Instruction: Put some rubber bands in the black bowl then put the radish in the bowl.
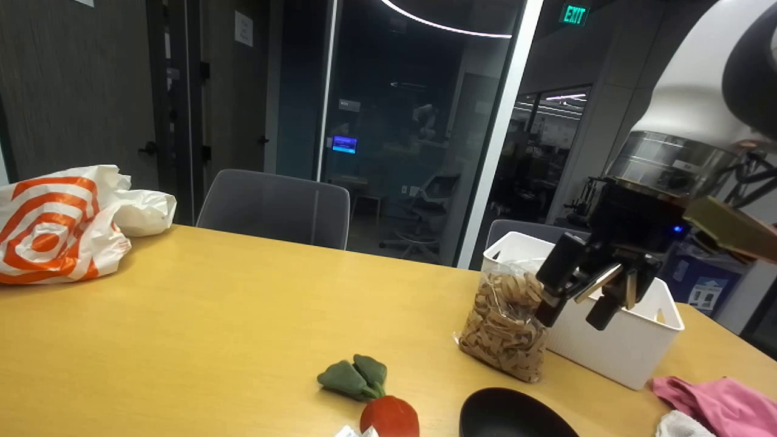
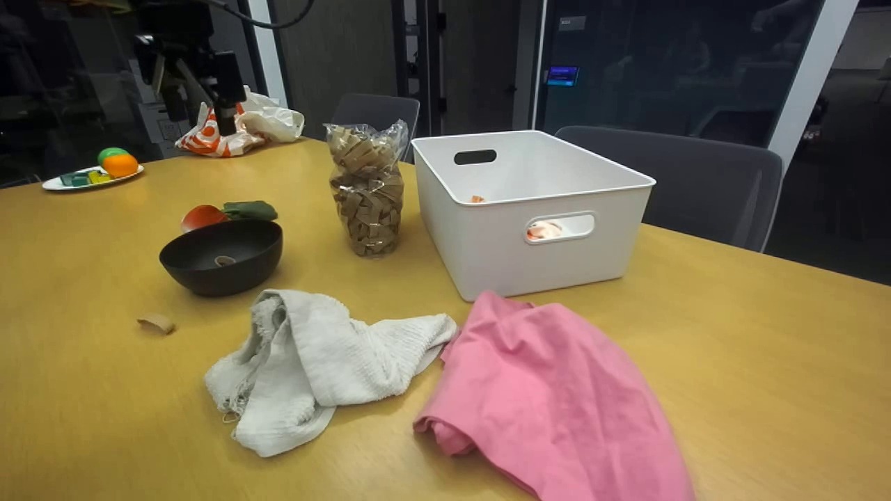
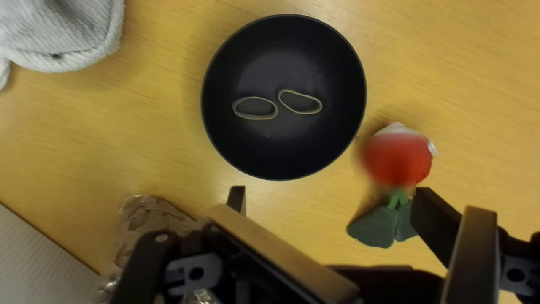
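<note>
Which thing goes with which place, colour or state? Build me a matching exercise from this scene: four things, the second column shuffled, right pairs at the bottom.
Things
1. gripper
2. clear bag
3. radish
4. two rubber bands

Place, colour or state
A. inside the black bowl
B. red and green
C. open, in mid-air
D. beside the white bin

Right pairs: 1-C, 2-D, 3-B, 4-A

Free room above the black bowl (image 3: 287,147), radish (image 3: 396,169) just beside
</note>
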Controlling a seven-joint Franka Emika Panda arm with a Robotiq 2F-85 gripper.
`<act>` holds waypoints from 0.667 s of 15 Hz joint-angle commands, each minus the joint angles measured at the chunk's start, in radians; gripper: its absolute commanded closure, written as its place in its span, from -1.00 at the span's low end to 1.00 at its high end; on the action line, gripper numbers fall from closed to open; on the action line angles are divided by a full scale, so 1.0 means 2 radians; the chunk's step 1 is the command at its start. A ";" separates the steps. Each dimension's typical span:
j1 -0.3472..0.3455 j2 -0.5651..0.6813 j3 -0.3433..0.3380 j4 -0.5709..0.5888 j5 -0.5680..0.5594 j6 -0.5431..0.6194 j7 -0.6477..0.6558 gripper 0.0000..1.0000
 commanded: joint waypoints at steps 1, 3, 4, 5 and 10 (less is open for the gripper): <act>0.026 0.019 0.008 0.024 0.025 0.029 -0.038 -1.00; 0.038 0.018 0.016 0.038 0.017 0.040 -0.062 -1.00; 0.028 0.012 0.013 0.016 0.013 0.028 -0.036 -1.00; 0.033 0.014 0.016 0.023 0.013 0.033 -0.042 -1.00; 0.049 0.033 0.032 0.015 0.018 0.053 -0.053 -1.00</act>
